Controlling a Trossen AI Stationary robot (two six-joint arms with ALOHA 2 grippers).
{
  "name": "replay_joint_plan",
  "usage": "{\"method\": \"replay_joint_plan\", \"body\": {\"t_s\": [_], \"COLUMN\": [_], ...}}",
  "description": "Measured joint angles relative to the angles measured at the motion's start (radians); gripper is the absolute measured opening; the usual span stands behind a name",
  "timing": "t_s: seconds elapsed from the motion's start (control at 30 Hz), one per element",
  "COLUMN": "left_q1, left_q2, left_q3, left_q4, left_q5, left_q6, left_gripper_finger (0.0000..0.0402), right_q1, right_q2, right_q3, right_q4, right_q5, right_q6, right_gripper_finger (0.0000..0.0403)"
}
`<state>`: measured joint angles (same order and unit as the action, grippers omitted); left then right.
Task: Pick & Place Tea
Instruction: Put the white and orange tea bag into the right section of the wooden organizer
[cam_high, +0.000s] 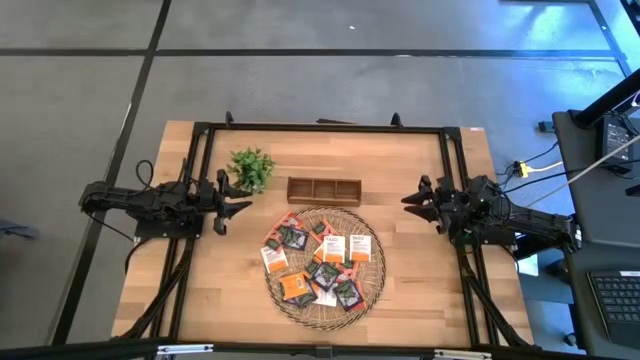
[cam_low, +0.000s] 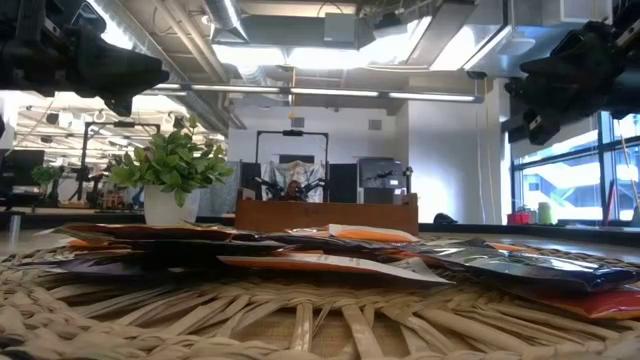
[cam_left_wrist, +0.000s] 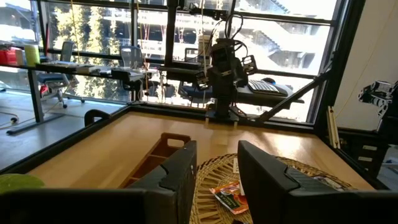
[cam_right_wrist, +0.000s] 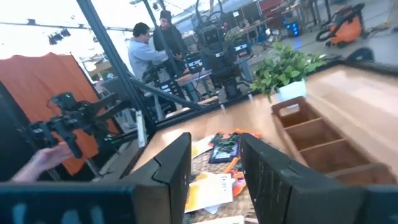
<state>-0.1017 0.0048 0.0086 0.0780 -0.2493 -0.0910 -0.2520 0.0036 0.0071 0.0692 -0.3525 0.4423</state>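
1. Small flat square tea sachets (cam_high: 322, 262) in orange, dark and white wrappers lie heaped on the round woven tray (cam_high: 372, 281), near the tabletop's front edge.
2. Left gripper (cam_high: 243, 207) and right gripper (cam_high: 408, 199): jaws parted, empty, flanking the tray.
3. Judged: nothing picked yet; next, descend onto an outer sachet.
4. Bare tabletop (cam_high: 430, 300) either side gives approach room.

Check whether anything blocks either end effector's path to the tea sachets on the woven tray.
Nothing visible does. The left end effector and right end effector hang open beside the woven tray; bare table separates them from the tea sachets.
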Motion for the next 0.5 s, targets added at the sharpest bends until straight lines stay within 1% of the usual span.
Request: {"method": "replay_joint_plan", "body": {"t_s": [0.1,0.17,0.3,0.43,0.5], "left_q1": [0.000,0.000,0.000,0.000,-0.001], "left_q2": [0.000,0.000,0.000,0.000,0.000], "left_q3": [0.000,0.000,0.000,0.000,0.000], "left_q4": [0.000,0.000,0.000,0.004,0.014], "left_q5": [0.000,0.000,0.000,0.000,0.005], "left_q6": [0.000,0.000,0.000,-0.006,-0.039], "left_gripper_finger": [0.0114,0.0114,0.0114,0.0114,0.0114], "right_q1": [0.000,0.000,0.000,0.000,0.000], "right_q2": [0.000,0.000,0.000,0.000,0.000], "right_q3": [0.000,0.000,0.000,0.000,0.000], "right_q4": [0.001,0.004,0.017,0.017,0.017], "right_q5": [-0.005,0.001,0.048,0.056,0.056], "right_q6": [-0.011,-0.054,-0.135,-0.136,-0.156], "right_gripper_finger": [0.0140,0.0140,0.0140,0.0140,0.0140]}}
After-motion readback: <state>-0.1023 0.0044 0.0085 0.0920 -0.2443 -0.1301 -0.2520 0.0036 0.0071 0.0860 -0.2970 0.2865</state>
